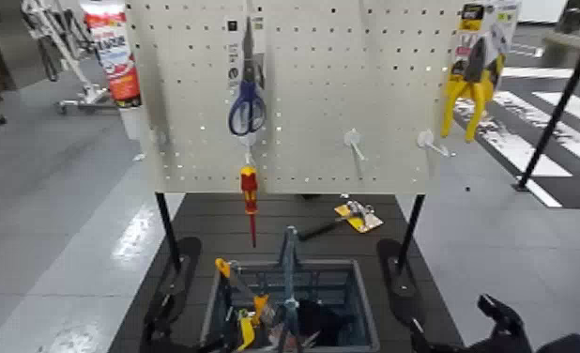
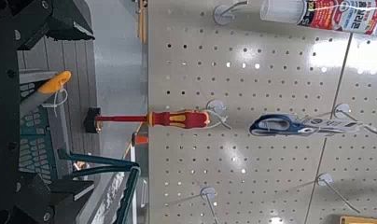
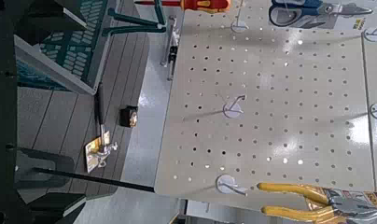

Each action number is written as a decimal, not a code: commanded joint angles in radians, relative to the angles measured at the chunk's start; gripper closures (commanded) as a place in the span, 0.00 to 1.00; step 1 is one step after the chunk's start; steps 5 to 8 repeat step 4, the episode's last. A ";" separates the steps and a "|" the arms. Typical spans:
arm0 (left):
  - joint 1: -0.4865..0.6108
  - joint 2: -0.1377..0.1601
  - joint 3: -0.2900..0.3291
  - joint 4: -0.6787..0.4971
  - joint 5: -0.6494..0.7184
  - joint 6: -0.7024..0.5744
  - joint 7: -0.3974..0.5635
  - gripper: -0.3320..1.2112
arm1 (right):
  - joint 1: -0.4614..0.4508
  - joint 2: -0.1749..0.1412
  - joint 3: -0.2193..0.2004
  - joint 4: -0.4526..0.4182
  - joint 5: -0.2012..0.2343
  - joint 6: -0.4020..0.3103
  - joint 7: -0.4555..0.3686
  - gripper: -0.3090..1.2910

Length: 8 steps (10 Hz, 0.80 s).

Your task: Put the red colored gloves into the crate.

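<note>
Spanning the scene, the pegboard (image 1: 294, 94) rises beyond the crate (image 1: 367, 310). The right end effector (image 1: 453, 319), jaws spread and empty, is right of the crate; the left end effector (image 1: 198, 324), also open and empty, is by its left rim. Between them, right of the upright handle (image 1: 291, 272), lies a black bundle (image 1: 322, 321), probably the gloves, already inside; their long axis and the nearer arm I cannot tell. Retreating outward looks roomiest.
</note>
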<state>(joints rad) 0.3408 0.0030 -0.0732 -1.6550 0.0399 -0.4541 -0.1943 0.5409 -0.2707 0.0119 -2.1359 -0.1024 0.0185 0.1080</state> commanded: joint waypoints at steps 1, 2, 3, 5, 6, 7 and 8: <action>0.003 -0.101 0.001 -0.002 0.000 0.000 0.001 0.32 | 0.007 -0.005 0.013 -0.018 0.035 0.017 -0.022 0.21; 0.001 -0.101 0.000 -0.002 0.000 0.000 0.001 0.32 | 0.007 -0.005 0.016 -0.018 0.043 0.011 -0.022 0.21; 0.001 -0.101 -0.002 -0.002 0.000 0.000 0.001 0.32 | 0.007 -0.007 0.017 -0.019 0.052 0.004 -0.028 0.21; 0.001 -0.103 -0.004 -0.002 0.000 0.000 0.001 0.32 | 0.007 -0.007 0.022 -0.024 0.055 0.008 -0.030 0.21; 0.001 -0.103 -0.004 -0.002 0.000 0.000 0.001 0.32 | 0.007 -0.007 0.022 -0.024 0.055 0.008 -0.030 0.21; 0.001 -0.103 -0.004 -0.002 0.000 0.000 0.001 0.32 | 0.007 -0.007 0.022 -0.024 0.055 0.008 -0.030 0.21; 0.001 -0.103 -0.004 -0.002 0.000 0.000 0.001 0.32 | 0.007 -0.007 0.022 -0.024 0.055 0.008 -0.030 0.21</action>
